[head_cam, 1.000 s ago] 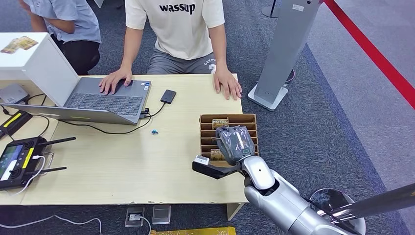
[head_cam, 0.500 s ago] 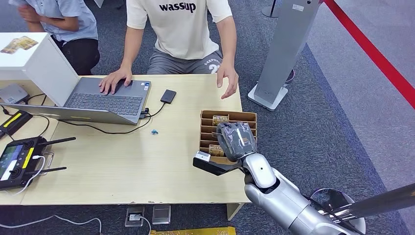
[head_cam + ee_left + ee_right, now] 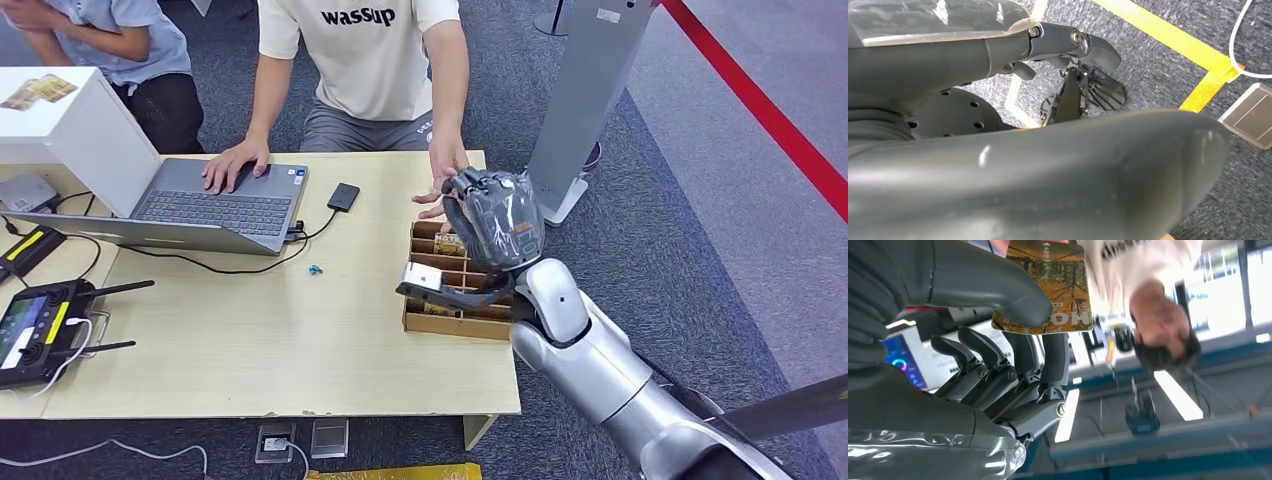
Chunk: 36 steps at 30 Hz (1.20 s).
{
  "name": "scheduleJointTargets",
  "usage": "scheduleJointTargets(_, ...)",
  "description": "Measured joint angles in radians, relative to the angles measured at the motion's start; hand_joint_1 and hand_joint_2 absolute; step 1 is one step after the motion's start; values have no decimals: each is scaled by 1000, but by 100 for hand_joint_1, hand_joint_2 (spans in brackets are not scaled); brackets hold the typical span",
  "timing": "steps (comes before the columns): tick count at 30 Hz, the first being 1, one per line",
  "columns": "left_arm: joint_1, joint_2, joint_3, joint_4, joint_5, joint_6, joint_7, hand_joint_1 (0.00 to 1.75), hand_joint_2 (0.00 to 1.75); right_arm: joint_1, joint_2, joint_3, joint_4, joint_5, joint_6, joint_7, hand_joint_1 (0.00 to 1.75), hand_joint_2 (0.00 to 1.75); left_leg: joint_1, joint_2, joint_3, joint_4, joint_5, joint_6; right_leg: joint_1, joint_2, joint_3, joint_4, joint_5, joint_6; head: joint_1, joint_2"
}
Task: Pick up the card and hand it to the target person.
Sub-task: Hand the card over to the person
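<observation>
Right hand [image 3: 998, 365] of mine pinches the card [image 3: 1050, 285] toward the person's hand [image 3: 440, 185]; a thin grip risks dropping it.

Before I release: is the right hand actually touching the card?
Touching. The right wrist view shows the right hand pinching the card between thumb and fingers.
</observation>
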State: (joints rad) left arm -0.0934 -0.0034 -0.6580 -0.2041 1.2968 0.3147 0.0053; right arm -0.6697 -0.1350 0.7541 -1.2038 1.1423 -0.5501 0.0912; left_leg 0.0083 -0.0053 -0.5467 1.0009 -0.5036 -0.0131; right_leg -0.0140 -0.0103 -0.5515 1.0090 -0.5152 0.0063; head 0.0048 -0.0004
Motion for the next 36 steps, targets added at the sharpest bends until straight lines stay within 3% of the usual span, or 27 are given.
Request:
scheduleJointTargets(9,0,0,-2,0,-12,11,17,0,0,-206,52,-60,100,90,-74,-2,175,175,0,0,0,0,0,0,0,0,0,0,0,0,1,0)
scheduleJointTargets(15,-1,0,-2,0,-9,44,33,0,0,-281,106,-62,250,181,-102,-19,175,175,0,-1,0,0,0,0,0,0,0,0,0,0,0,0)
scheduleJointTargets(16,-1,0,-2,0,-7,48,37,0,0,-285,114,-59,268,183,-102,-20,159,175,0,-1,0,0,0,0,0,0,0,0,0,0,0,0)
scheduleJointTargets(19,-1,0,-4,0,3,55,40,0,0,-292,133,-52,326,171,-101,-27,28,175,0,-1,0,0,0,0,0,0,0,0,0,0,0,0)
scheduleJointTargets(20,-1,0,-6,0,6,56,39,0,0,-291,138,-49,344,158,-99,-32,0,175,0,-1,0,0,0,0,0,0,0,0,0,0,0,0)
scheduleJointTargets(29,-1,0,-9,0,34,66,10,0,0,-214,163,-44,385,-192,36,-116,0,175,0,-1,0,0,0,0,0,0,0,0,0,0,1,0)
scheduleJointTargets(36,0,0,-10,0,60,91,35,0,0,-69,142,-47,202,-544,226,-69,0,175,0,0,0,0,0,0,0,0,-1,0,0,0,0,0)
